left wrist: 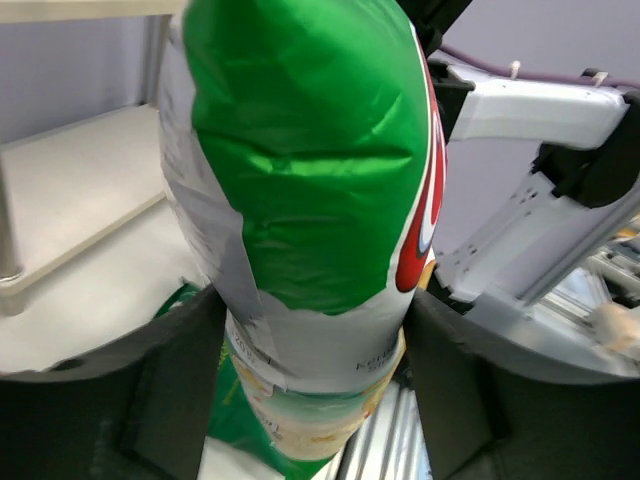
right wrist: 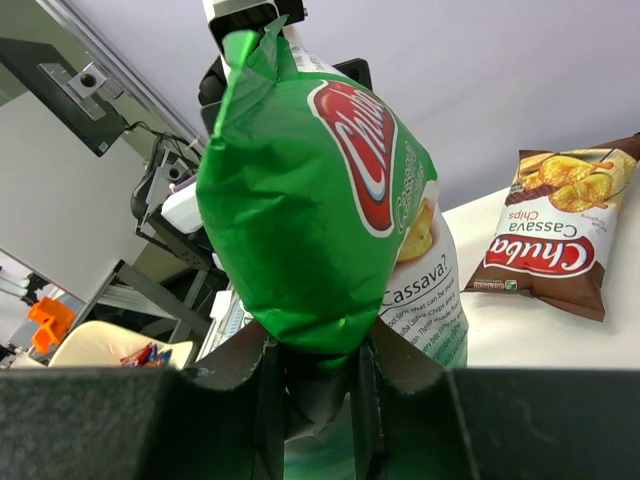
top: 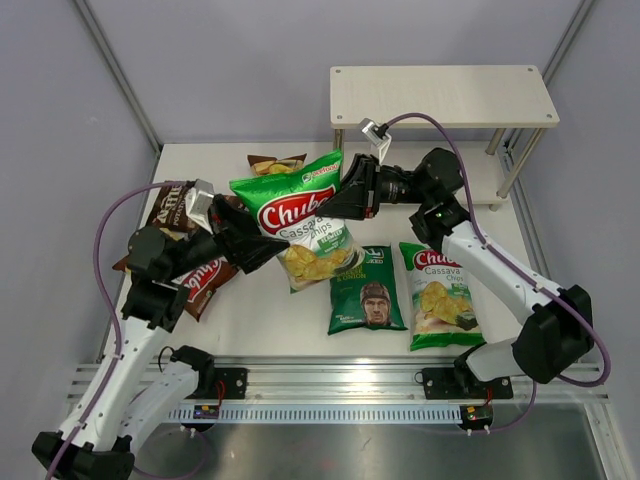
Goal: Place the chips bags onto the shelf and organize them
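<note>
A green Chuba bag [top: 300, 210] is up in the air over the middle of the table [top: 270, 325]. Both arms are at it. It is in front of the shelf [top: 445, 95], not on it yet.

The right pincer [top: 335, 205] is clamped on the top right edge of the bag. In the right wrist view its two fingers [right wrist: 250, 375] pinch the crinkled green edge tight.

The left pincer [top: 262, 247] is at the lower left side of the bag. In the left wrist view the fat bag sits between its two fingers [left wrist: 170, 400] and touches both. I cannot tell if they are squeezing it or just sitting around it.

The shelf stands at the far right of the table, with a pale top board and silver legs.

The other bags lie flat on the table. A second green Chuba bag [top: 437, 295] is on the right, near the right arm. Just beside it, to its left, is a dark green bag [top: 366, 290] with a man's face. A brown Chuba bag [top: 205, 280] lies partly under the left arm. A dark brown bag [top: 170, 208] is behind that arm. One more brown bag [top: 277, 162] peeks out at the back, past the held bag.
</note>
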Action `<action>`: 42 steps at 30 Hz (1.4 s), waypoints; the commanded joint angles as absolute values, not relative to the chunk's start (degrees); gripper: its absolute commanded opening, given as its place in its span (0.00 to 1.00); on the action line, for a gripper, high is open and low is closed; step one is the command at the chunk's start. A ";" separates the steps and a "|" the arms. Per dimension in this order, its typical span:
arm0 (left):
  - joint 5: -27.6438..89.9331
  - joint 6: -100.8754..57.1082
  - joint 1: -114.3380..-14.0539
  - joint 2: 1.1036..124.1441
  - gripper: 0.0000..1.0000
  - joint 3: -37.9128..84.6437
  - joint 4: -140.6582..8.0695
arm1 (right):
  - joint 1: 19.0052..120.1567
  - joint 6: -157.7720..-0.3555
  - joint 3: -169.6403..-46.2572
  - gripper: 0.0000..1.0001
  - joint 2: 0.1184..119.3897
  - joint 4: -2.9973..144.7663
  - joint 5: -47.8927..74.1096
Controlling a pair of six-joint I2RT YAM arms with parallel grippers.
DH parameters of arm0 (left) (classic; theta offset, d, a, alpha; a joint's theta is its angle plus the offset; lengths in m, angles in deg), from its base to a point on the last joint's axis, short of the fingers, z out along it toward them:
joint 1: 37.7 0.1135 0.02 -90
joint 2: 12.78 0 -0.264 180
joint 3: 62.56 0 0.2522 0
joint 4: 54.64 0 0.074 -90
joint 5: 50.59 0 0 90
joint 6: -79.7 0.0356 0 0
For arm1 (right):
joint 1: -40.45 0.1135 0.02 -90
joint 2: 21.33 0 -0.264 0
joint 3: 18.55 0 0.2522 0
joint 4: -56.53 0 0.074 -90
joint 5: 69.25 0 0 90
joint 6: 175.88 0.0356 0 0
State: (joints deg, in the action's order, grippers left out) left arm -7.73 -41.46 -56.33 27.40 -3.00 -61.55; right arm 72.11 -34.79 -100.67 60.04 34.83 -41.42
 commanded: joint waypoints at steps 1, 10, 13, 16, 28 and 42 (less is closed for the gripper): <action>-13.77 -50.12 -56.94 29.84 0.60 -3.81 -42.47 | 72.80 -36.92 -104.03 0.11 56.81 38.02 -42.27; -9.03 -50.29 -57.82 32.66 0.11 -1.43 -43.35 | 72.62 -45.26 -106.76 0.39 54.27 52.35 -36.04; -6.74 -51.34 -57.82 31.96 0.02 -0.91 -42.82 | 71.92 -48.87 -106.76 0.55 51.99 57.18 -31.20; -5.33 -52.40 -57.82 31.34 0.00 -0.90 -41.77 | 70.87 -50.37 -106.76 0.66 49.96 59.56 -28.39; 0.55 -60.57 -57.82 30.37 0.00 -2.75 -32.10 | 68.14 -55.82 -107.11 0.99 44.68 70.03 -16.25; 12.94 -73.39 -57.82 36.70 0.00 -0.99 -25.69 | 67.17 -48.29 -93.07 0.99 31.35 66.27 -14.06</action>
State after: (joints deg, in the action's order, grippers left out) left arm 6.61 -67.75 -57.55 35.95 -3.85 -33.35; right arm 67.39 -53.39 -98.68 35.73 73.88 -11.48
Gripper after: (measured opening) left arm 0.370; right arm 0.993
